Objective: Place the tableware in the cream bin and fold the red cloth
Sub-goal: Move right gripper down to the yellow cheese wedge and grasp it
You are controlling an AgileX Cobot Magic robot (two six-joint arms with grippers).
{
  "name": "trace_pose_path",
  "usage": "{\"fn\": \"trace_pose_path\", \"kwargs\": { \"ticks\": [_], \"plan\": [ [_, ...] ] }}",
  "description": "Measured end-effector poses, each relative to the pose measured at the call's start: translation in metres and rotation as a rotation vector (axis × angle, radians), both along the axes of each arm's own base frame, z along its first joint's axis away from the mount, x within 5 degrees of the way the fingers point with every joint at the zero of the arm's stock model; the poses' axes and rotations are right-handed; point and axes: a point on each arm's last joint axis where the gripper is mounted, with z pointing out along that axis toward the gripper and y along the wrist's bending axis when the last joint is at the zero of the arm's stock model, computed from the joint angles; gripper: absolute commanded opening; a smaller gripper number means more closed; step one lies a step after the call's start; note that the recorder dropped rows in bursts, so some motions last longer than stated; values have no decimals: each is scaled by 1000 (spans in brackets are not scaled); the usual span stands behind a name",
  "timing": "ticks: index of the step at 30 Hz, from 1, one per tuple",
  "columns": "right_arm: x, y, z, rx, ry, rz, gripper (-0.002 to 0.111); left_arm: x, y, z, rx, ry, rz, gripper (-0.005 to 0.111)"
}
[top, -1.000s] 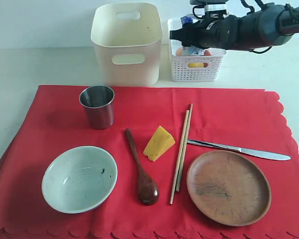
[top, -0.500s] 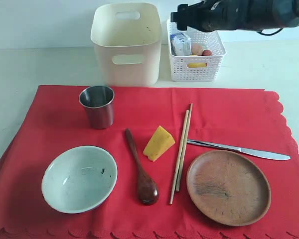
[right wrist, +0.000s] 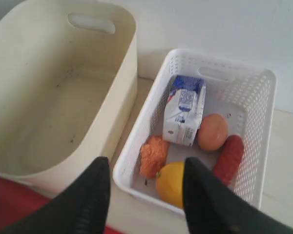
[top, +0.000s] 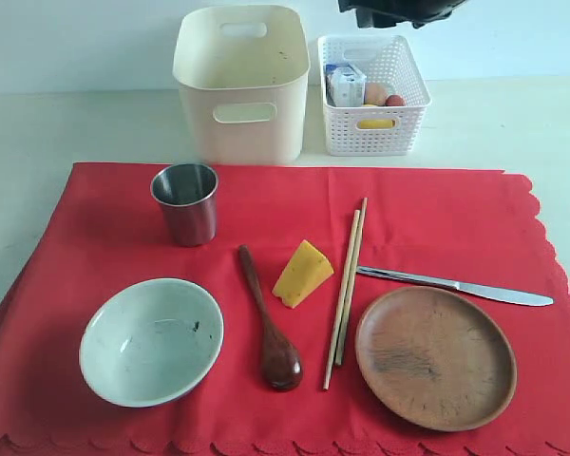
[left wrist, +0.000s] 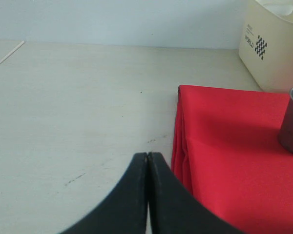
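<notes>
Right gripper (right wrist: 145,165) higher (clear of basket (right wrist: 261,126))

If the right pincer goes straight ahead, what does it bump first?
The right pincer would probably hit the near rim of the white lattice plastic basket, by the round yellow lemon; depth is unclear.

Bright, even, diffuse; only faint soft shadows on the red cloth (top: 437,218); wrist views slightly soft up close.

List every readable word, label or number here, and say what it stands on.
"WORLD": on the wall of the cream bin, beside a checkered square, in the left wrist view.
Smaller print next to it: too small to read.
Blue print on the milk carton in the white basket: too blurred to read.
</notes>
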Motion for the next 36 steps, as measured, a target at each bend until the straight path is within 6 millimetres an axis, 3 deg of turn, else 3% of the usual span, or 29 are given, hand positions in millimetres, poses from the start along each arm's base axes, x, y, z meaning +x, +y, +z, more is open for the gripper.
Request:
{"fn": "trace_pose_path", "kwargs": {
  "ticks": [6, 11, 21, 27, 31, 36],
  "plan": [
    [-20, -2, 11, -46, 114, 65, 0, 0, 0, 0, 0, 0, 0, 1],
    [-39, 14, 13, -104, 195, 182, 0, 0, 0, 0, 0, 0, 0, 1],
    [-85, 88, 10, -158, 270, 427, 0, 0, 0, 0, 0, 0, 0, 1],
    [-110, 120, 9, -176, 273, 529, 0, 0, 0, 0, 0, 0, 0, 1],
    [-118, 137, -3, -192, 298, 574, 0, 0, 0, 0, 0, 0, 0, 1],
    [-120, 154, -35, -228, 366, 607, 0, 0, 0, 0, 0, 0, 0, 1]
  ]
}}
